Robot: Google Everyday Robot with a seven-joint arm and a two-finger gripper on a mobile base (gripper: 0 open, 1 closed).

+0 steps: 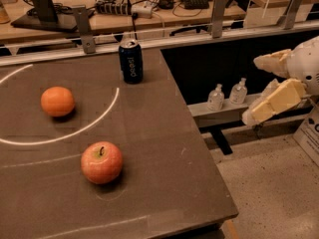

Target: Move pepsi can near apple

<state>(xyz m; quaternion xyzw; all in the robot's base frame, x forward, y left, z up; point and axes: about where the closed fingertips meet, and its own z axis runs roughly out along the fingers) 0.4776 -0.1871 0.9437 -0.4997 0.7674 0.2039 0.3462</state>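
The pepsi can (130, 61) stands upright near the far right edge of the dark table (164, 148). The apple (101, 162), red-orange with a dark stem, rests on the table nearer the front, well apart from the can. My gripper (252, 89) hangs in the air off the table's right side, at about the can's height and far from it. Its cream fingers (274, 101) are spread open and hold nothing.
A plain orange fruit (58, 101) lies at the left, inside a white arc painted on the table. A metal rail (164, 36) and a cluttered bench run behind the table. Two small clear bottles (227, 94) stand on a low shelf to the right, just left of my gripper.
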